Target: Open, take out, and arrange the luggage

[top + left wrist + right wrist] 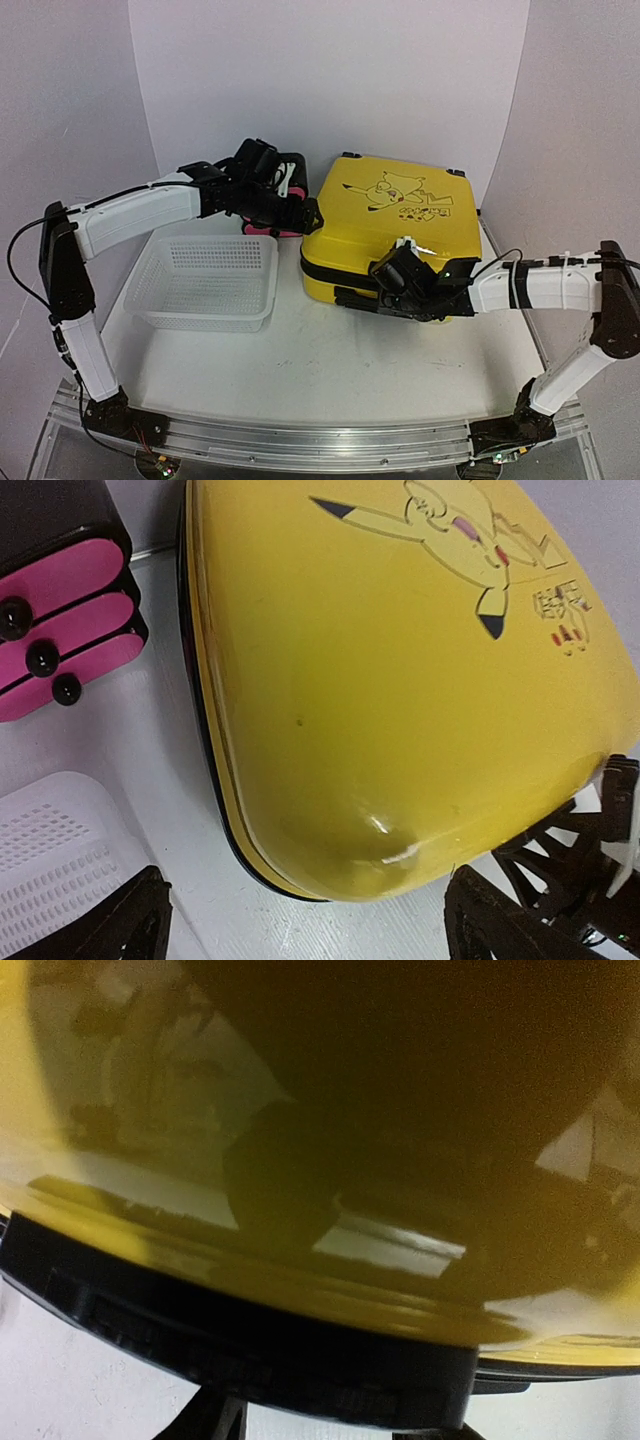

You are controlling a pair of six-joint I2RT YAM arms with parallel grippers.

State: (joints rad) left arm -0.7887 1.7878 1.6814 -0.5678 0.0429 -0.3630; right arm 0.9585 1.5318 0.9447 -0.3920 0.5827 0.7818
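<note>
And here's the luggage (400, 215), lying flat and shut on the bench (330, 370), lid up with the cartoon (395, 190) facing the ceiling, so nothing is opened yet. The left fingers (130, 925) are spread wide with nothing held, and the rounded near corner of that glossy yellow hard shell sits just ahead of them, between the two tips. That looks like a line-up to brace or catch the lid edge. Off to their left lies the white mesh basket (205, 280), all fine plastic lattice, and beyond it the little drawer box (60, 630) with pink fronts and black knobs. Now the right fingers (215, 1422): they're pressed in tight at the front of the case, the ribbed black zipper band (250, 1350) right at their tips, the shiny shell filling everything past that. Probably hunting the zipper pull, though this close I can't tell how far apart they stand or whether they've caught anything. The seam runs round the case's middle, so both arms work at the edges.
</note>
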